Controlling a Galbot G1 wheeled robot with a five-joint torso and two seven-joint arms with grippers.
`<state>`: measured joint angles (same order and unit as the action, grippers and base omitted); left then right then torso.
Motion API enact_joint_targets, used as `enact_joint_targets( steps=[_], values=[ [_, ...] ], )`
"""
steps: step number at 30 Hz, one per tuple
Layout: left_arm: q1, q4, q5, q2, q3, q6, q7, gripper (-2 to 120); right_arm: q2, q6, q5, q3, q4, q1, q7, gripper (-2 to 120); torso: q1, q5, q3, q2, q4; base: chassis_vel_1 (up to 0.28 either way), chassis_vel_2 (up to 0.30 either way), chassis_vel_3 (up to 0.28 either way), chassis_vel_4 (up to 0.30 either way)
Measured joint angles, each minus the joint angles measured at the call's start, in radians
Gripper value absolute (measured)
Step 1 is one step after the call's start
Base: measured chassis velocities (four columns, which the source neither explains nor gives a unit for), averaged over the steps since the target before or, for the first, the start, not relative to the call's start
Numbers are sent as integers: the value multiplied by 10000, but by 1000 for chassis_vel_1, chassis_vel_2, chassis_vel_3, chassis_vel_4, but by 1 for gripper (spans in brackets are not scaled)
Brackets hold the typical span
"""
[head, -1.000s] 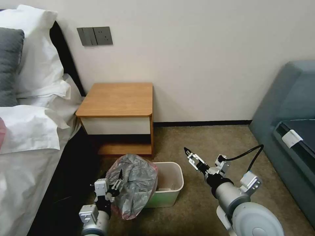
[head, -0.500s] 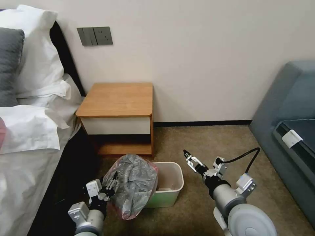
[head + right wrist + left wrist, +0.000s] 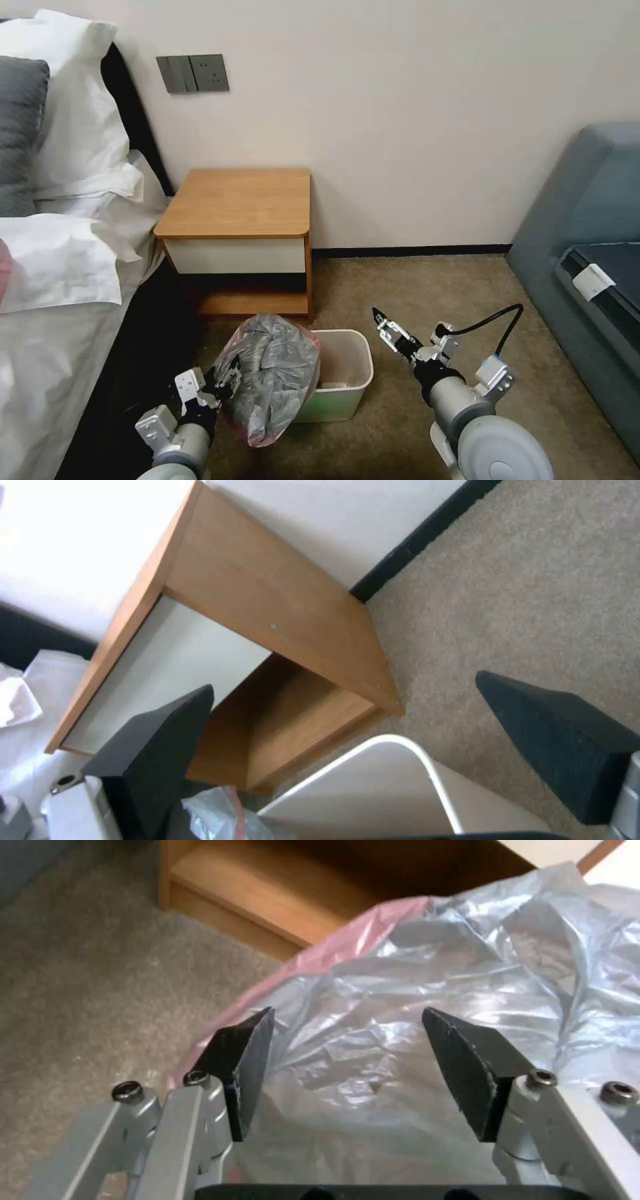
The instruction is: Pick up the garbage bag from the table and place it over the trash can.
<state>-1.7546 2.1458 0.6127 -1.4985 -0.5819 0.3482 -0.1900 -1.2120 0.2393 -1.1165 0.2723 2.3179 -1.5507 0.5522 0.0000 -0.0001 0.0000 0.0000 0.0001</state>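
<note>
Head view: L arm low beside garbage bag, jaws apart.

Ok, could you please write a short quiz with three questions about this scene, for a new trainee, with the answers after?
1. True or false: the garbage bag lies flat on the table.
2. Which gripper is closer to the bag? A) the left gripper B) the right gripper
3. Fill in: the far part of the trash can, toward the robot's right, is ____ by the bag.

Key
1. False. The bag is draped over the near left part of the trash can, on the carpet in front of the table.
2. A. In the left wrist view its open fingers are right at the plastic; the right gripper, also open, hangs apart above the carpet.
3. Uncovered.
</note>
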Motion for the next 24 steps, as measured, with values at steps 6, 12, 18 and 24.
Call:
enact_joint_targets(
  steps=[6,12,18,24],
  values=[
    [109,-28,-174,-15,356,35,11,59,5,-54,75,-18,3,-23,4,100,0,1,0,0,-1,0,0,0,0],
    [197,58,-639,-35,804,39,31,56,-19,-105,175,7,57,-91,-8,100,0,1,0,0,-1,0,0,0,0],
    [246,15,-1074,-50,1071,48,49,55,-48,-154,202,8,28,-82,-35,100,0,1,0,0,-1,0,0,0,0],
    [442,-196,-1456,-81,1319,115,-91,51,-124,-219,209,58,-58,-123,-74,100,0,1,0,0,-1,0,0,0,0]
  ],
)
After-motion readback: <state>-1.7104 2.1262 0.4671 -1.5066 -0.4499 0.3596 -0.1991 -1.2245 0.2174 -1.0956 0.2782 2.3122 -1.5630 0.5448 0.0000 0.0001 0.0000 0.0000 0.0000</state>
